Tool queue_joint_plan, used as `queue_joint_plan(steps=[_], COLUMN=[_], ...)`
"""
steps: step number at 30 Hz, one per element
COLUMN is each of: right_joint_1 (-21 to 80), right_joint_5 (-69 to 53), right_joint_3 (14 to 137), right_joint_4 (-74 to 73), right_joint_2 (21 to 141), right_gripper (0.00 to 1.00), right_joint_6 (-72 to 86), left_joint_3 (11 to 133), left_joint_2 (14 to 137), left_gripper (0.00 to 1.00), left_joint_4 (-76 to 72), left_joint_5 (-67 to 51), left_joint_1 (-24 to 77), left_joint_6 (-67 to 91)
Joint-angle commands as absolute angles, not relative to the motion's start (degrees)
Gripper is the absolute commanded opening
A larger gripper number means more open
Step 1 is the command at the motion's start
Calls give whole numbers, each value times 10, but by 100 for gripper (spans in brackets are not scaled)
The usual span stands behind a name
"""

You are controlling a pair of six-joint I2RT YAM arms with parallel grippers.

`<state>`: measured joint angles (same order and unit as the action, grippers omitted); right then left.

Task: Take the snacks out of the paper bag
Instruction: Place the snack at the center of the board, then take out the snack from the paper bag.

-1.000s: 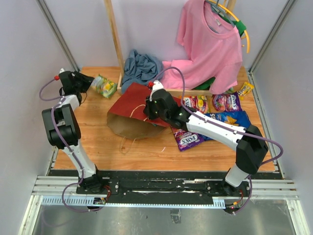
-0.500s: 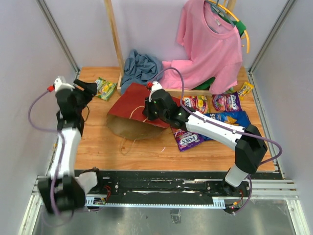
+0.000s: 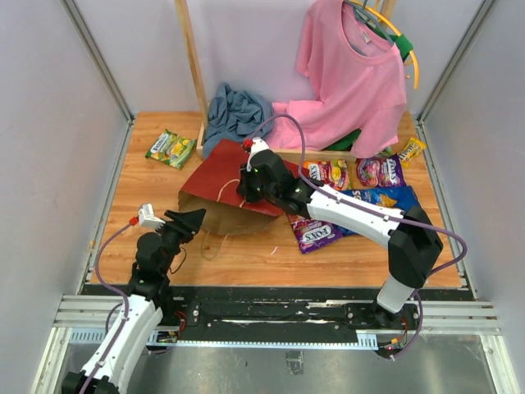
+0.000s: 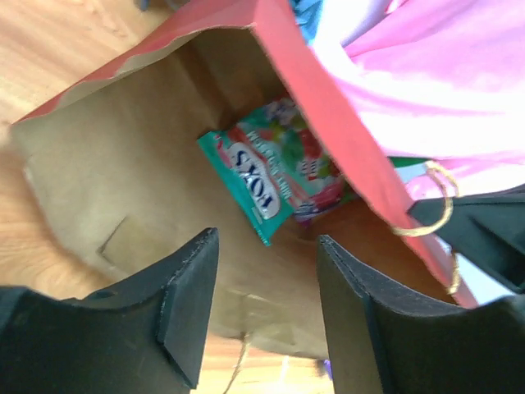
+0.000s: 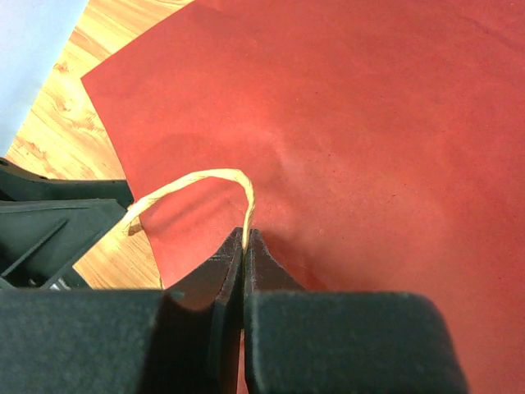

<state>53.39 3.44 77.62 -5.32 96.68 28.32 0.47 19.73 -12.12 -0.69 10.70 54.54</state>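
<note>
Pinching the thin twine handle [image 5: 197,182] in the fully closed right hand [image 5: 244,242], holding up the dark red upper wall of the paper bag [image 3: 215,168] and propping its mouth open toward the near-left corner of the surface [image 3: 246,254]; showing the bag lying on its side just left of the surface's middle

Hovering the left hand [image 4: 267,254] at that mouth, with jaws parted about halfway and gripping nothing, lined up on a teal packet [image 4: 262,176] resting flat on the brown lower wall deep inside the bag

Reading "FOX'S" in white on a dark oval on that packet, with fruit pictures beside it; reading the same name on a purple packet [image 3: 316,234] lying out on the surface just right of the bag, beneath the right arm

Showing more snacks outside the bag: a reddish candy bag [image 3: 328,173] and a pink-purple candy bag [image 3: 379,171] toward the far edge, a blue chip bag [image 3: 385,199] nearer the right edge, a green-yellow packet [image 3: 171,148] by the far-left corner, all with lettering too small to read

Judging the teal packet as light, thin, glossy and probably slippery, crinkling rather than resisting; favouring a pinch across its near corner or sealed edge over any press on the flat face

Judging the bag paper as soft, likely sagging onto the packet on any slackening of the handle
</note>
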Motion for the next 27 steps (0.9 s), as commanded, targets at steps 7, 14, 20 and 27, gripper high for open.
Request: queue_joint_plan(steps=[7, 14, 20, 27], right_joint_1=[534, 534, 529, 506], right_joint_5=[34, 33, 26, -68], right_joint_3=[801, 820, 806, 800], right_joint_4=[-62, -72, -61, -12], right_joint_2=[980, 984, 967, 967], right_gripper=[1, 1, 1, 1], right_joint_6=[300, 296, 297, 322], left_joint_3=[-10, 52, 90, 129], left_joint_2=[417, 615, 740, 913], left_gripper=[49, 49, 49, 49], left_joint_4=[-334, -453, -573, -701], left_joint_5=[-44, -58, -69, -60], left_joint_1=[144, 187, 206, 238], left_joint_6=[590, 593, 620, 667])
